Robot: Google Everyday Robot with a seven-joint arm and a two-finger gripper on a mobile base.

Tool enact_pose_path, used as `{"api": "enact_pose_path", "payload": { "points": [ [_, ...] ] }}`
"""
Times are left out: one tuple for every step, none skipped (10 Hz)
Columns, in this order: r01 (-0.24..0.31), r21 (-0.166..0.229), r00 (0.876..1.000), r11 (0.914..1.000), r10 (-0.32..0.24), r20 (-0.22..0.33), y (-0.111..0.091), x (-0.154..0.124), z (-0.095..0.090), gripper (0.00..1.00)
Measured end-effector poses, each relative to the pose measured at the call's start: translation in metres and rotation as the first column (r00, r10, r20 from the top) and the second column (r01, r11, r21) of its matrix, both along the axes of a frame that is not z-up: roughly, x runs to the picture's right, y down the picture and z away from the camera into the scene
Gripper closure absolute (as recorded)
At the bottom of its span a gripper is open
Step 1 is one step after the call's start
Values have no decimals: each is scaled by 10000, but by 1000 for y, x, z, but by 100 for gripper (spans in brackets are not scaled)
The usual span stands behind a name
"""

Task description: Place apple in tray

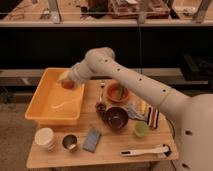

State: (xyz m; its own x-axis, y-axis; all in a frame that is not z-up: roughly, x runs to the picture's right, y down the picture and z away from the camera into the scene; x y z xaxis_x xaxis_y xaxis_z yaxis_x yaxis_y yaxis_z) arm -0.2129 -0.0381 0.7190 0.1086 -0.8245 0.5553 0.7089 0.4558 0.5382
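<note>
Where bowls crowd: gripper (67,80), apple (68,85) over tray (39,107).

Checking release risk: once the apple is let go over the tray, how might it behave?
The apple, at the claw above the tray, looks round and smooth, so it will probably roll. The tray's raised walls should contain it. It seems firm, unlikely to deform.

The gripper (66,80) holds the apple (68,84) above the tray's (37,102) right side.
</note>
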Motion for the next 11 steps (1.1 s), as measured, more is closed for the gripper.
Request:
{"api": "enact_pose_path", "payload": {
  "points": [
    [119, -46, 9999, 9999, -119, 39, 2, -22, 3, 59],
    [341, -158, 9994, 9993, -341, 35, 8, -44, 11, 59],
    [580, -297, 9983, 9979, -581, -33, 17, -62, 24, 59],
    [816, -449, 9965, 9957, -823, -134, 27, -72, 38, 59],
    [1056, -632, 9938, 9924, -1075, -275, 39, -79, 55, 59],
    [1271, -832, 9904, 9884, -1311, -438, 51, -84, 70, 55],
    [1481, -1139, 9856, 9824, -1561, -648, 66, -87, 88, 44],
    [1639, -1316, 9810, 9777, -1755, -825, 74, -86, 100, 36],
    [1841, -1553, 9736, 9706, -2017, -1066, 83, -84, 115, 25],
    [1923, -1724, 9690, 9661, -2146, -1221, 86, -81, 123, 20],
    [1961, -1825, 9657, 9634, -2221, -1346, 86, -77, 128, 20]
  ]
}}
